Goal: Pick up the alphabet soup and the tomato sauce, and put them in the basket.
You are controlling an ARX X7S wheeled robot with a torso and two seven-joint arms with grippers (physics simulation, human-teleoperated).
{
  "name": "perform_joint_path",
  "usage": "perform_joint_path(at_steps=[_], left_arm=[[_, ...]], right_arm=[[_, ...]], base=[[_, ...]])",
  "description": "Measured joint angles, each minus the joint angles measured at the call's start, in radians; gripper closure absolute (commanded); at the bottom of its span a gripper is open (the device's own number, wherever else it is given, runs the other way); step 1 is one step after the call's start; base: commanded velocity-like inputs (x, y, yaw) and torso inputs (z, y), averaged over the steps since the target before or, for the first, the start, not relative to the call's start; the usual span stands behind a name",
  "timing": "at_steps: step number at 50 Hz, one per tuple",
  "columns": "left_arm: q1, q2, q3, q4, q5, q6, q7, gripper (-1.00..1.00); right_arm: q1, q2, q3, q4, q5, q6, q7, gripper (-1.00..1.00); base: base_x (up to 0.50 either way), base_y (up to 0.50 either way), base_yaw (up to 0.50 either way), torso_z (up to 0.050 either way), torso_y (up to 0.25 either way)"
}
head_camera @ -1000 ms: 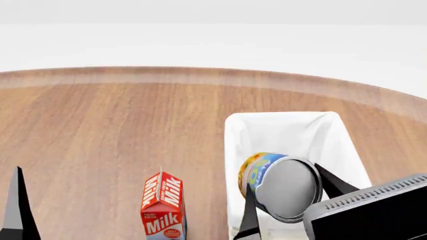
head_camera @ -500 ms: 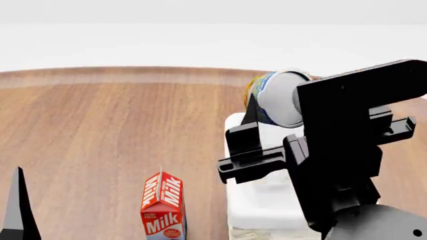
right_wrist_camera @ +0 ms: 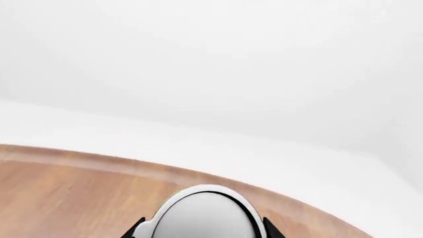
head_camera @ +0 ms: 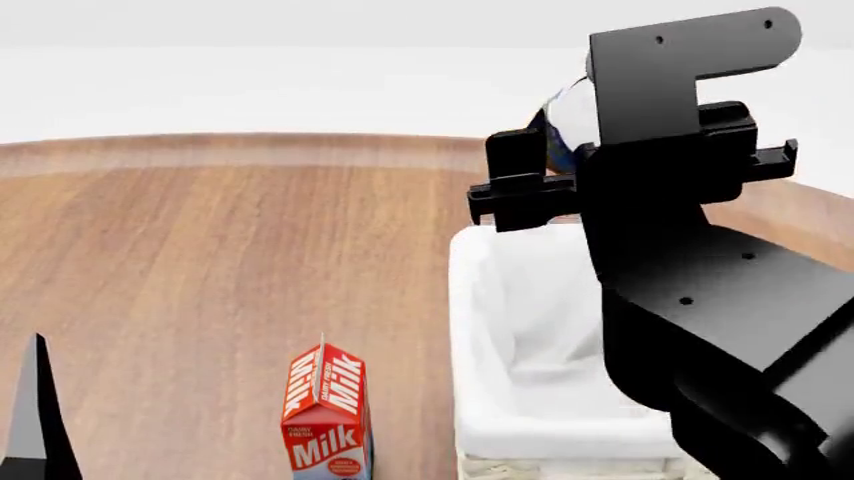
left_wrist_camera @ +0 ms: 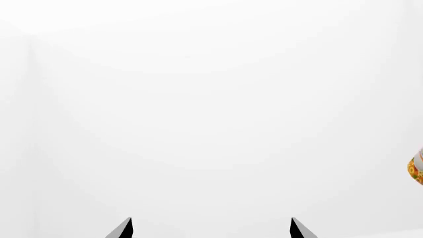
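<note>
Wood table (head_camera: 200, 250) lay beneath; your right claw (right_wrist_camera: 201, 230) gripped the alphabet soup (head_camera: 571, 120) above the basket (head_camera: 514, 300), nothing delivered; your left claw (left_wrist_camera: 210, 228) gaped empty.

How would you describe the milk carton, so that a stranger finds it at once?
On the round wooden table, look left of the white-lined basket, near the front edge. The milk carton stands upright there, alone: red and white, gabled top, the word Milk printed on it.
</note>
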Motion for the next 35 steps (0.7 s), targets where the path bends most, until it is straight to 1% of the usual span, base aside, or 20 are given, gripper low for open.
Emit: perform_joint_path(at_steps=[16,35], left_arm=[[-0.012,0.001,0.013,-0.013,-0.003,0.005,0.001,-1.00],[-0.017,0.000,0.024,-0.024,-0.007,0.013,0.000,-1.00]], right_arm=[[0.051,-0.144,-0.062,0.394,-0.141,-0.115,-0.096,1.00],[0.079,-0.321,-0.102,0.896,-0.254,-0.336,-0.251,1.00]], base=[[0.00,0.00,0.00,0.000,0.001],[0.00,0.00,0.00,0.000,0.001]])
